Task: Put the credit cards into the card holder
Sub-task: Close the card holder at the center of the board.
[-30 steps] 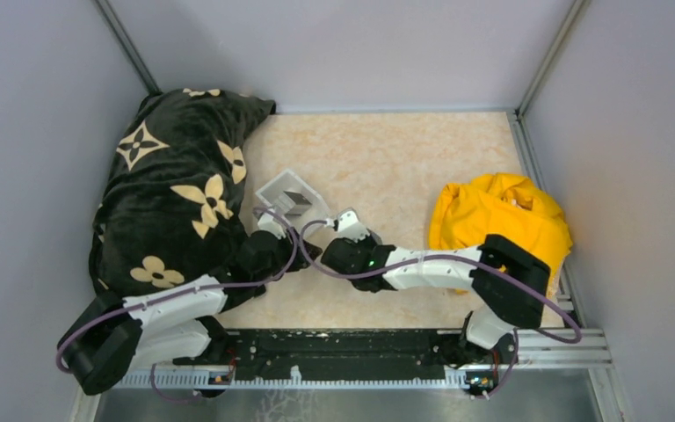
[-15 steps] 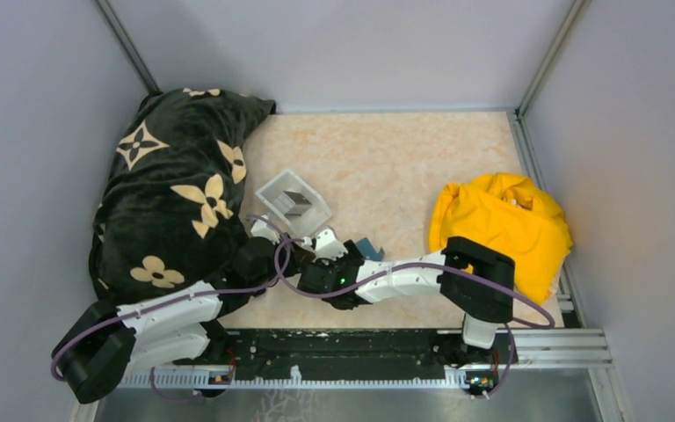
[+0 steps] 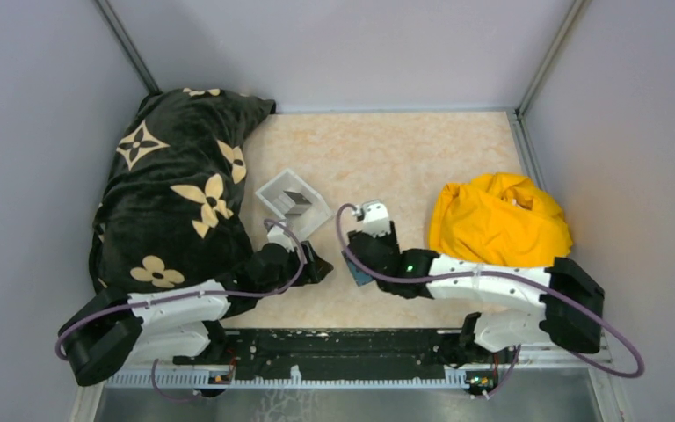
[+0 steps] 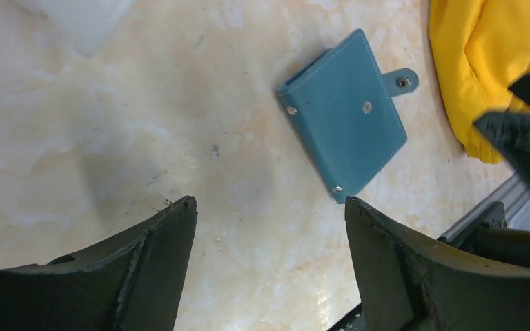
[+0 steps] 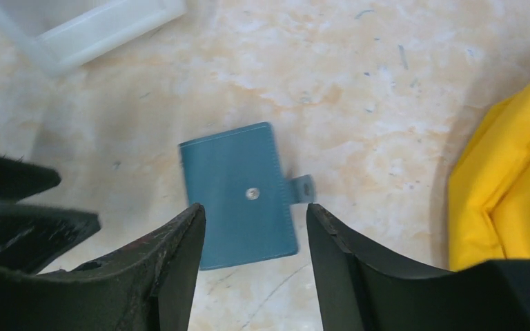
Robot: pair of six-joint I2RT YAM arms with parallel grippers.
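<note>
A small flat teal-blue leather card holder (image 5: 241,196), folded shut with its snap tab sticking out to one side, lies flat on the pale marbled tabletop (image 3: 422,158) near the front edge. Seen from above, it is mostly hidden under the right arm. The right gripper (image 5: 255,227) hangs over it with its black fingers spread wide to either side, gripping nothing. The left gripper (image 4: 269,227) is just to the left, low over bare table, also wide open and empty, with the card holder beyond its fingertips. Behind both sits a small clear-white plastic tray (image 3: 274,189) with grey credit cards (image 3: 297,201) inside. A black blanket with tan flowers (image 3: 176,193) lies far left, and a crumpled yellow cloth (image 3: 499,220) lies right.
</note>
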